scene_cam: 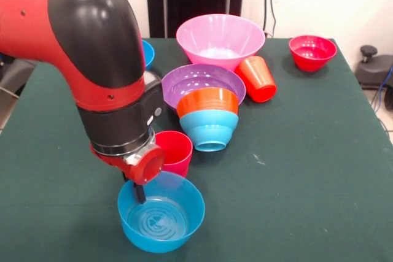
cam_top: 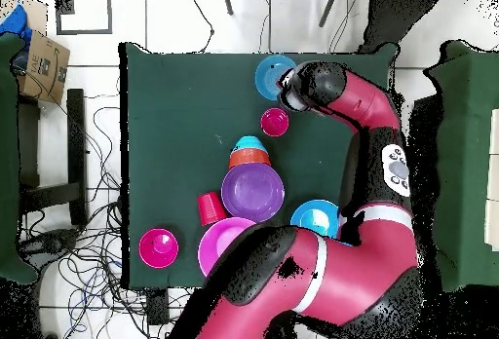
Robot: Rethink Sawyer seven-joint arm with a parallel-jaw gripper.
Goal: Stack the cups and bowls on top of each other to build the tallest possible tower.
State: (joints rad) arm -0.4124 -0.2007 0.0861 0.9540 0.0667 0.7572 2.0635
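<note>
A dark green surface (scene_cam: 319, 151) holds a scatter of glossy plastic bowls and cups, seen from the front. A red and black robot arm (scene_cam: 92, 59) reaches down at the near left. Its pincer (scene_cam: 140, 193) dips into a deep blue bowl (scene_cam: 178, 213) at the near edge; one dark finger touches the bowl's inside near the rim, but whether the pincer is released or clenched cannot be told. Just behind that bowl stands a pinkish-red cup (scene_cam: 177, 150), upright. To its right sits the tower (scene_cam: 209, 121): a small orange bowl (scene_cam: 207, 100) nested in a small light-blue bowl (scene_cam: 209, 130), leaning against a wide purple bowl (scene_cam: 202, 81). Farther back is a large pink bowl (scene_cam: 220, 40), with an orange-red cup (scene_cam: 258, 78) tipped over beside it on the right. A small red bowl (scene_cam: 312, 52) sits alone at the far right. Another small blue bowl (scene_cam: 148, 53) peeks out behind the arm.
</note>
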